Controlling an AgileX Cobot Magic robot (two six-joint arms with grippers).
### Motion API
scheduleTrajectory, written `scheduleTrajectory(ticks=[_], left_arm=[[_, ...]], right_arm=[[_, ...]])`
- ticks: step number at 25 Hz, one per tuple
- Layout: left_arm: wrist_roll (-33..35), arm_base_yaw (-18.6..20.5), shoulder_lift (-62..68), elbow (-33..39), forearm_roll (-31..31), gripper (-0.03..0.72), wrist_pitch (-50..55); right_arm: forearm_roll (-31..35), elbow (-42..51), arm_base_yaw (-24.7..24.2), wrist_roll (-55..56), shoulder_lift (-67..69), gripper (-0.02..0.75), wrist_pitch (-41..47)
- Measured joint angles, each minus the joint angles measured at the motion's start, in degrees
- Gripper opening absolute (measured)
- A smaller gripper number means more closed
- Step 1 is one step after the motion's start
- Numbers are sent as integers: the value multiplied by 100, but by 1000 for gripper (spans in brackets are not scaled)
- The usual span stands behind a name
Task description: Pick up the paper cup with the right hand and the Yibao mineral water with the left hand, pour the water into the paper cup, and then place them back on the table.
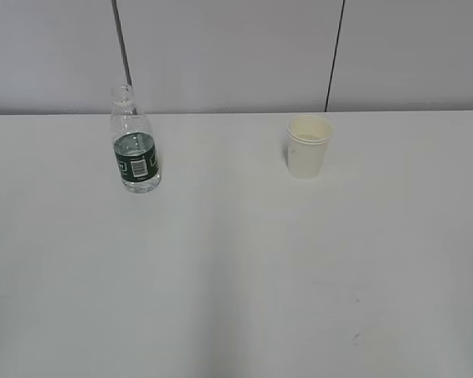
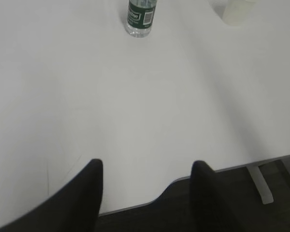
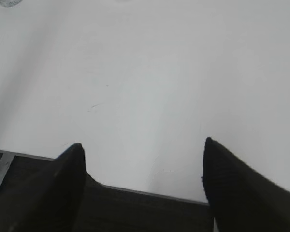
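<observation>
The Yibao mineral water (image 1: 133,150) is a small clear bottle with a dark green label and no cap. It stands upright at the far left of the white table (image 1: 236,268), with clear water inside. The cream-white paper cup (image 1: 307,146) stands upright just right of the table's centre, toward the back. Neither arm shows in the exterior view. In the left wrist view my left gripper (image 2: 147,166) is open and empty at the table's near edge, far from the bottle (image 2: 141,18) and the cup (image 2: 234,12). In the right wrist view my right gripper (image 3: 142,145) is open and empty at the near edge.
A grey wall with two dark vertical seams (image 1: 335,55) stands behind the table. Below the near table edge are dark floor (image 2: 222,193) and a table leg (image 2: 261,186). The bottle's base (image 3: 8,2) peeks in at the top left of the right wrist view.
</observation>
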Motion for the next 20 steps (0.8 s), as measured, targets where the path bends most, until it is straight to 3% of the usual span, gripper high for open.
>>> scheduleTrajectory(ticks=[6, 20], left_arm=[[75, 0, 0, 439, -5, 360, -430], [272, 0, 0, 691, -5, 356, -1008]], right_arm=[[-13, 212, 0, -130, 0, 585, -496], [-33, 256, 0, -173, 0, 585, -596]])
